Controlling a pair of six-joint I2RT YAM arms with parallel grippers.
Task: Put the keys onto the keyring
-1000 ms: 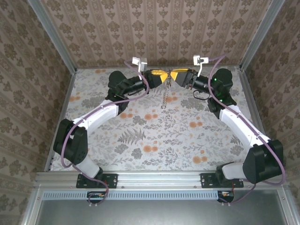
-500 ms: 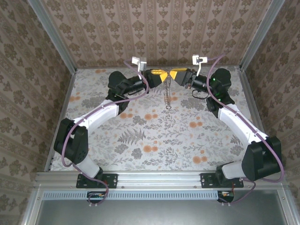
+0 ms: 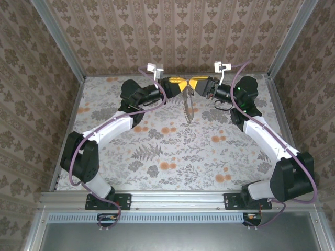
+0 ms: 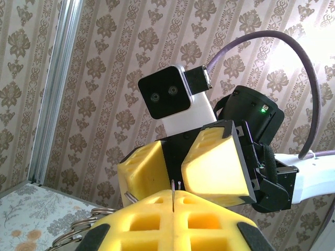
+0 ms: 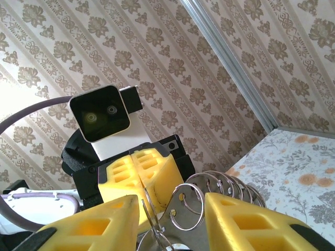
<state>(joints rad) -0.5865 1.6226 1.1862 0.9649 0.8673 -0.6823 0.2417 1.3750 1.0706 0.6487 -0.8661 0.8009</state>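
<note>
Patterned wallpaper on all sides and a floral table (image 3: 157, 151) below, and all the action is at the far middle, where the two arms meet nose to nose. The left gripper (image 3: 177, 83) is clamped tight, its yellow fingers pressed flat together with a thin bit of wire poking out of the seam, so it has the keyring (image 3: 186, 107) pinched. From there the rings trail away as a long string, running from the meeting point toward the near edge in the overhead view. The right gripper (image 3: 199, 84) faces it dead on with its fingers apart, and from its own camera a cluster of rings sits right in that gap, one loop just beside the inner face of a finger. Whether it presses on them, I can't say. The key is too small to pick out among that metal. Both arms are equally close. What counts, I'd judge, is that the rings lie between the right fingers, straight ahead of them, so any next move is fine alignment and not reach.
</note>
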